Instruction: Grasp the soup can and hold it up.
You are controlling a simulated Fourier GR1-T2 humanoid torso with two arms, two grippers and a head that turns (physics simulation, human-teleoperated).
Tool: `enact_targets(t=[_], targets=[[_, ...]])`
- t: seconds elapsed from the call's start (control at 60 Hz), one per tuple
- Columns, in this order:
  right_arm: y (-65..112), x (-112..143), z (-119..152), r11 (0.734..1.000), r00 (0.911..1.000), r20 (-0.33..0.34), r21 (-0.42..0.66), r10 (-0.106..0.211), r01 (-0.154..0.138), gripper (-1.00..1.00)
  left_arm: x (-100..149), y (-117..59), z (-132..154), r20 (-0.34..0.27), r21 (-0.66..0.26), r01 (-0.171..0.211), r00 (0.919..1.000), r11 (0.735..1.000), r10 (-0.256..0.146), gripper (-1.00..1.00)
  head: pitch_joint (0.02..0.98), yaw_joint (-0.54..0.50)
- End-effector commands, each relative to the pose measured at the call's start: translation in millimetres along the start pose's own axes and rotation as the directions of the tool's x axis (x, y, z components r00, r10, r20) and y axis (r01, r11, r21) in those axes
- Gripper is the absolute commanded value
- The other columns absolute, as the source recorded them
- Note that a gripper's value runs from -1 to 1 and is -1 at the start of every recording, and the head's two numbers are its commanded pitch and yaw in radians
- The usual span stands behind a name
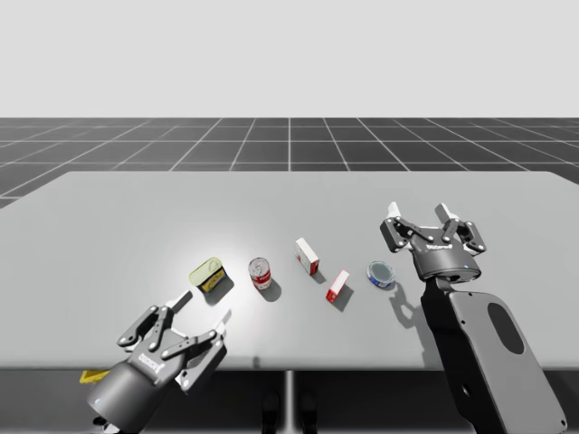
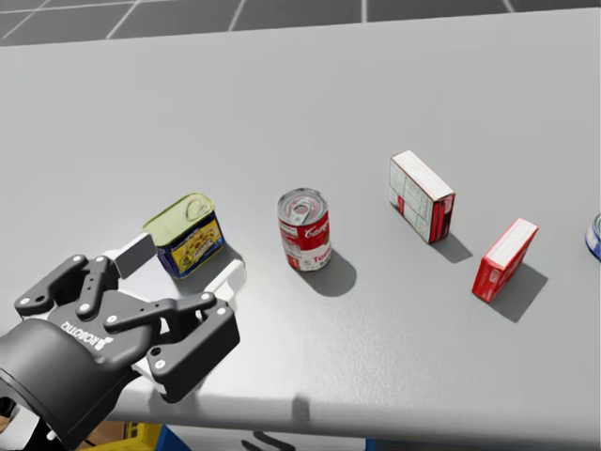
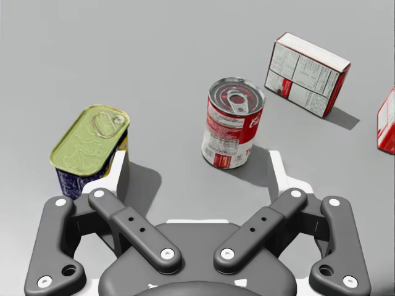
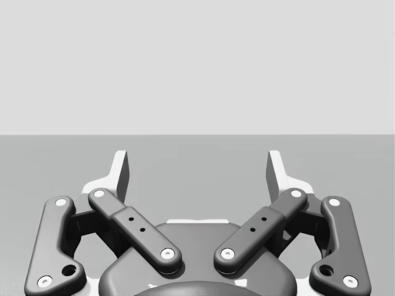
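Our left jaws stand spread wide and grip nothing. The soup can [image 3: 233, 123] stands upright on the surface [image 3: 123, 49] just ahead of them, closer to one finger than to the other. Our right jaws are spread too, hanging well apart from the soup can, out past the flat blue tin [image 1: 380, 273].

We judge the soup can stiff, since its metal wall should not give under a firm pinch. If it is full, it will be fairly heavy for its size. Its label band looks smooth, so a light pinch may let it slide once it leaves the surface. Because it is round, the jaws should close straight across its widest line. An off-centre closing could roll it aside or tip it.

We would take hold about halfway up the label, below the top rim and clear of the pull-ring lid. That should keep the weight from swinging under the jaws.

A green-lidded rectangular tin [image 3: 89, 145] stands near the soup can on one side, close to one finger, and could be nudged as we move in. A white-and-red box [image 3: 307, 74] stands on the soup can's other side, a little beyond it
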Motion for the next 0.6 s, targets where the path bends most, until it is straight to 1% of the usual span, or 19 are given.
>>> enact_targets(t=[0.017, 0.133, 0.2, 0.267, 0.283, 0.3, 0.333, 0.417, 0.45, 0.533, 0.6], targets=[[-0.5, 0, 0, 1.000, 1.0000, 0.000, 0.000, -0.002, 0.002, -1.00, -24, -11.8, -18, -0.026, -0.012, -0.012, 0.9996, 1.000, 0.011, -1.00, 0.847, 0.14], [-0.3, 0, 0, 1.000, 1.0000, 0.002, 0.000, 0.001, -0.001, -1.00, -32, -18.3, -36, -0.032, -0.006, -0.006, 0.9995, 1.000, 0.006, -1.00, 0.845, 0.14], [-0.2, 0, 0, 1.000, 1.0000, 0.005, -0.001, 0.006, -0.006, -1.00, -34, -22.5, -44, -0.044, -0.011, 0.005, 0.9990, 1.000, -0.006, -1.00, 0.844, 0.14], [0.6, 1, 0, 1.000, 0.9990, 0.038, 0.001, 0.023, -0.023, -1.00, -34, -26.0, -52, -0.048, -0.007, 0.008, 0.9988, 1.000, -0.009, -1.00, 0.845, 0.14], [0.7, 1, 1, 1.000, 0.9989, 0.040, -0.002, 0.024, -0.024, -1.00, -35, -26.7, -53, -0.049, -0.004, 0.010, 0.9988, 1.000, -0.011, -1.00, 0.844, 0.14], [0.9, 1, 1, 1.000, 0.9992, 0.035, 0.001, 0.020, -0.020, -1.00, -35, -27.7, -56, -0.050, 0.001, 0.012, 0.9987, 1.000, -0.012, -1.00, 0.845, 0.14], [1.7, 0, 1, 1.000, 0.9987, 0.040, 0.000, 0.032, -0.032, -1.00, -34, -28.9, -61, -0.054, 0.010, 0.017, 0.9984, 1.000, -0.017, -1.00, 0.845, 0.14], [0.9, 0, 1, 1.000, 0.9991, 0.036, 0.000, 0.023, -0.023, -1.00, -33, -30.4, -73, -0.071, 0.033, 0.023, 0.9973, 0.999, -0.020, -1.00, 0.845, 0.14], [1.1, 1, 1, 1.000, 0.9994, 0.031, -0.001, 0.013, -0.013, -1.00, -33, -30.6, -78, -0.073, 0.031, 0.022, 0.9971, 0.999, -0.019, -1.00, 0.845, 0.14], [1.0, 1, 1, 1.000, 0.9997, 0.025, -0.003, 0.007, -0.007, -1.00, -32, -31.0, -89, -0.086, 0.035, 0.017, 0.9962, 0.999, -0.014, -1.00, 0.843, 0.14], [1.1, 1, 1, 1.000, 0.9998, 0.020, -0.002, 0.000, 0.000, -1.00, -30, -32.5, -98, -0.085, 0.041, 0.028, 0.9961, 0.999, -0.025, -1.00, 0.844, 0.14]])
